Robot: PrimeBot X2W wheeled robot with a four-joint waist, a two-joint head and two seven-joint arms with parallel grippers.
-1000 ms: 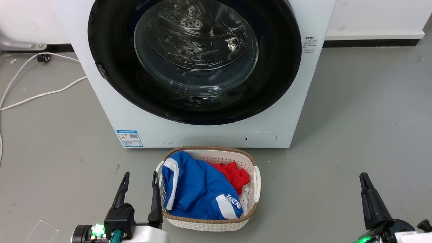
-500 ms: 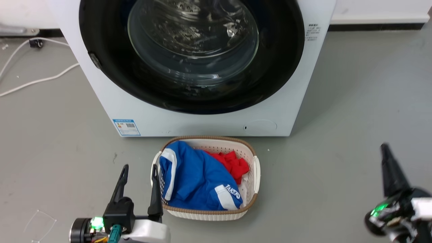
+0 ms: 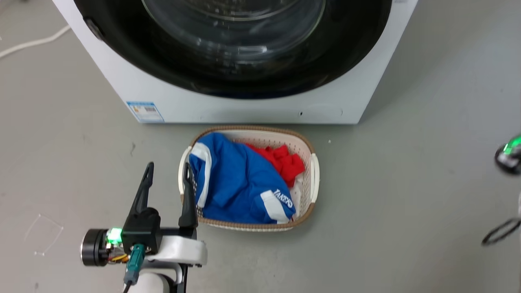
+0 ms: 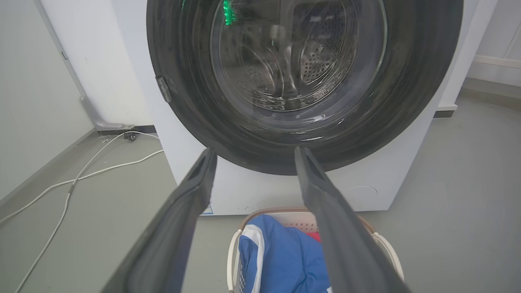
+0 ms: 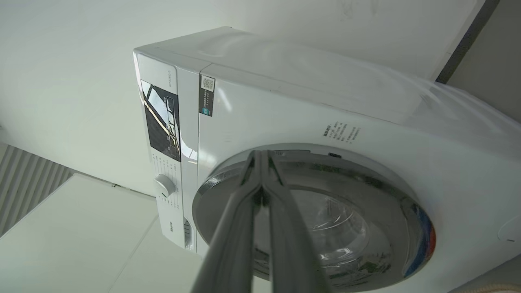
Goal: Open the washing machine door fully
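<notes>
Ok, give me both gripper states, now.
Left gripper: open, holding nothing.
Right gripper: shut, fingers pressed together, holding nothing.

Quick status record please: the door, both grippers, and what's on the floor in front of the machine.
door: washing machine door slightly ajar, not flush with the washing machine
left: left gripper, jaws open, empty, low beside the laundry basket
right: right gripper, jaws shut, empty, tips over the door's rim in the right wrist view; contact cannot be told
basket: on the floor before the machine, holding a blue shirt and a red garment
floor: white cable beside the machine
</notes>
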